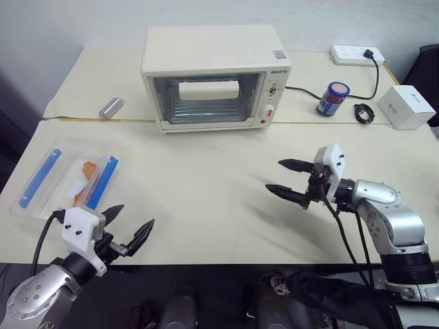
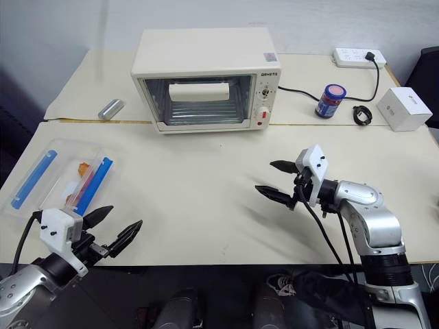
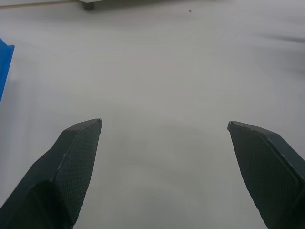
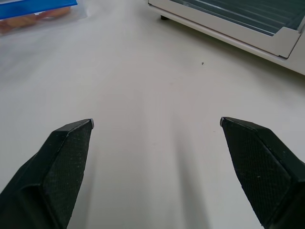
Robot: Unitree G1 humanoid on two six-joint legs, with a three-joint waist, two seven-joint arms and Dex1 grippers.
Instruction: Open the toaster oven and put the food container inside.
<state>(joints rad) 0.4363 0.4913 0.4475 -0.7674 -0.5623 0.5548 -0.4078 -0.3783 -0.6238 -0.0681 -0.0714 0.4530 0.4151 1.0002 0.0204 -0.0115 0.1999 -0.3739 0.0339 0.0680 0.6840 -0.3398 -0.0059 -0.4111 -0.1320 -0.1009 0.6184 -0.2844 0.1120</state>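
The right gripper [image 1: 291,180] hovered over the bare table [image 1: 206,199] at about 4 o'clock in the head view, its two black fingers spread wide and holding nothing. It pointed toward the robot's left, across the middle of the table. The left gripper [image 1: 129,227] sat at about 7 o'clock by the near table edge, fingers likewise spread wide and empty, pointing forward.

From the right gripper, the toaster oven [image 1: 214,77] lay toward 11 o'clock, well apart, at the far side of the table. Its glass door [image 1: 206,99] was shut and faced the robot, with a pale handle bar running across the top of the door; knobs and a red button sat on its right side. The right wrist view caught the oven's lower front edge [image 4: 228,24] ahead of the fingers. The right arm looked the nearer of the two to the door, so opening it would probably fall to that arm, which would need to reach forward and swing toward the handle.

The food container [image 1: 65,177] lay just beyond the left gripper, toward its 11 o'clock, near the table's left edge. Its long axis ran from near-left to far-right, with blue strips along it and orange bits inside. The left arm was clearly closer to it
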